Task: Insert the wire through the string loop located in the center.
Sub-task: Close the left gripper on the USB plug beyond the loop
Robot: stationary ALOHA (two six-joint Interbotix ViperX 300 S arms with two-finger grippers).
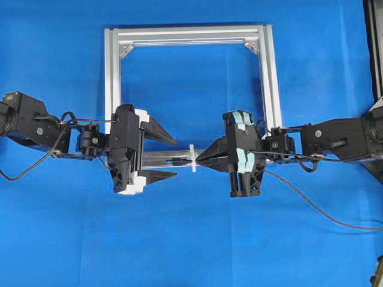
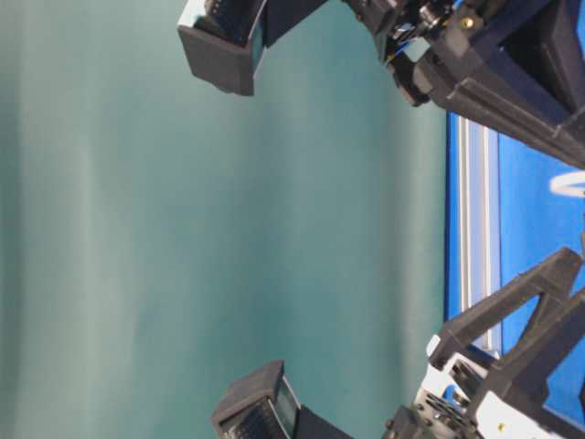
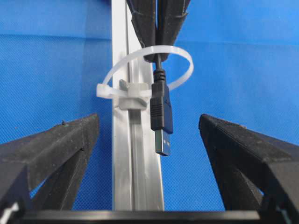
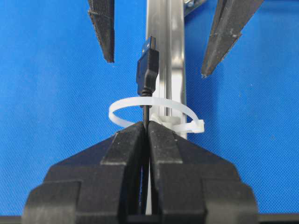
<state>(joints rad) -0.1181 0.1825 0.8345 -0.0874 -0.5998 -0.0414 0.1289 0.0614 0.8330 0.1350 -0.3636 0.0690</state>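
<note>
Blue cloth covers the table [image 1: 191, 239], and on it lies a square frame of silver aluminium rail [image 1: 190, 36]. Seen from overhead, two black robot arms face each other across the frame's near rail. The left gripper [image 1: 173, 158] stands with its jaws spread wide and empty; the right gripper [image 1: 200, 159] has its jaws pressed together, tips pointing left. Between them sits the tiny white plastic string loop [image 1: 192, 158], upright across the rail.

From table level (a sideways picture, mostly green backdrop) only parts of the arms, a strip of rail and, at the right edge, part of the loop show; the wire cannot be made out.

Through the left wrist camera, the long thin black wire [image 3: 161, 112] ends in a rectangular dark plug with a short metal tip. It hangs through the loop, plug already on the left gripper's side, its long axis running along the rail toward the open jaws, which flank it without touching.

Through the right wrist camera, the closed jaws pinch the thin cable just behind the smooth, ribbon-like loop. The left arm looks best placed to take the plug next.
</note>
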